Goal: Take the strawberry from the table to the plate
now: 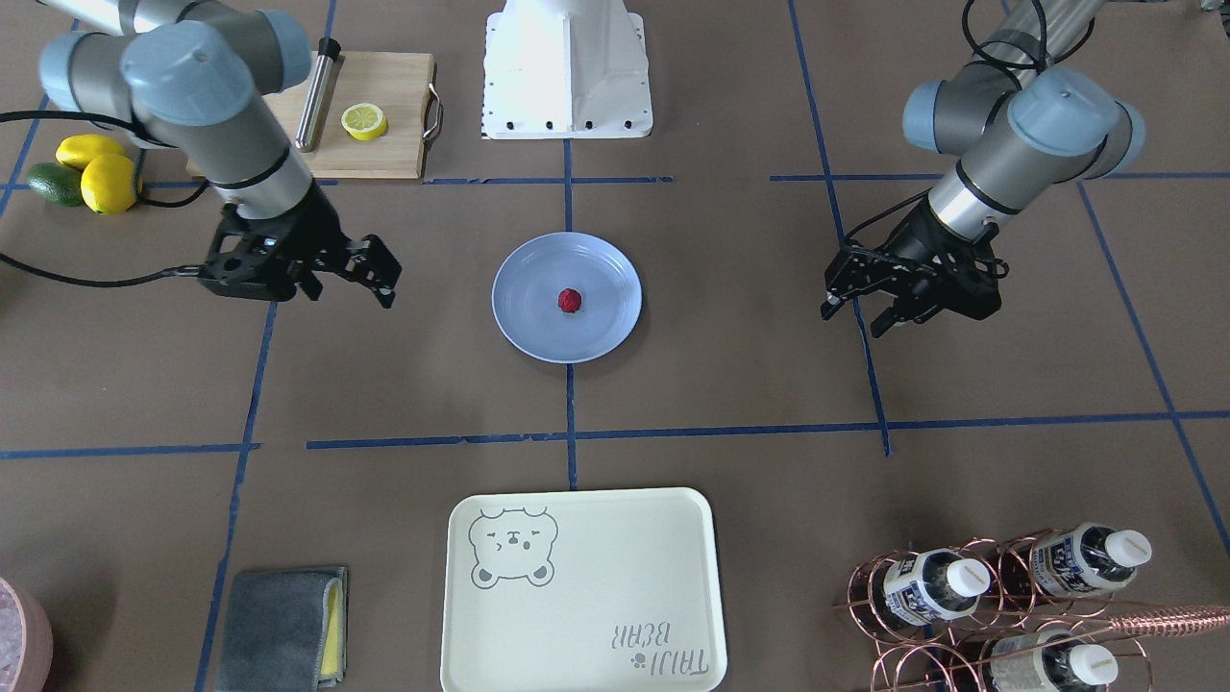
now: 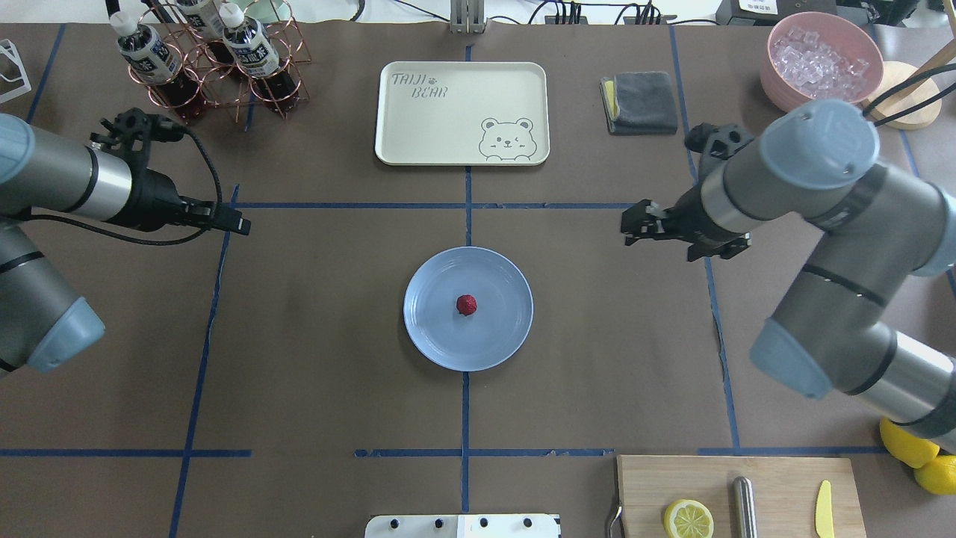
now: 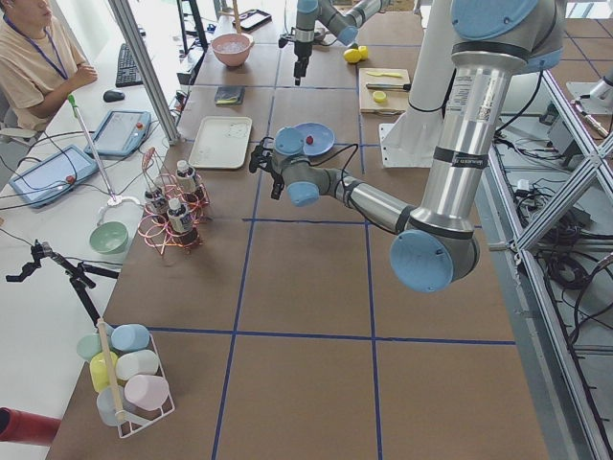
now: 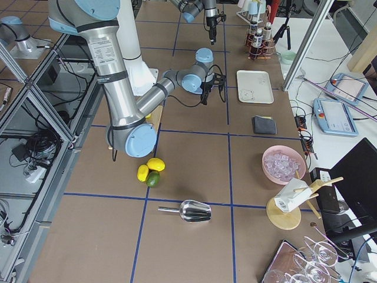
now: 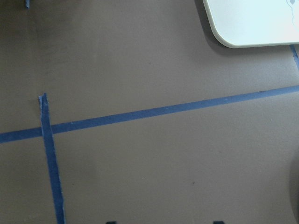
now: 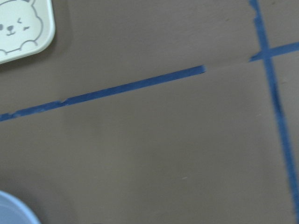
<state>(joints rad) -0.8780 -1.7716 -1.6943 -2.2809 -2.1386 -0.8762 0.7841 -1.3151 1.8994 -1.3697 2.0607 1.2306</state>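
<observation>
The small dark-red strawberry [image 1: 569, 301] [image 2: 466, 304] lies near the middle of the round light blue plate [image 1: 605, 279] [image 2: 504, 329], which rests on the brown paper-covered table [image 1: 730, 384]. My left gripper [image 1: 851, 320] [image 2: 240, 223] hovers open and empty well off to one side of the plate. On the other side, about as far away, my right gripper [image 1: 384, 284] [image 2: 627, 226] is open and empty too. Both wrist views show bare table, blue tape and a corner of the cream tray; an edge of the plate [image 6: 11, 210] shows in the right wrist view's corner.
The cream bear-print tray [image 2: 461, 112] lies beyond the plate. A copper bottle rack [image 2: 202, 60], a grey cloth [image 2: 642, 101] and a pink bowl of ice [image 2: 821, 67] stand along the far edge. A cutting board [image 1: 384, 144] with a lemon half, whole lemons [image 1: 106, 183] and a lime sit near the robot's base.
</observation>
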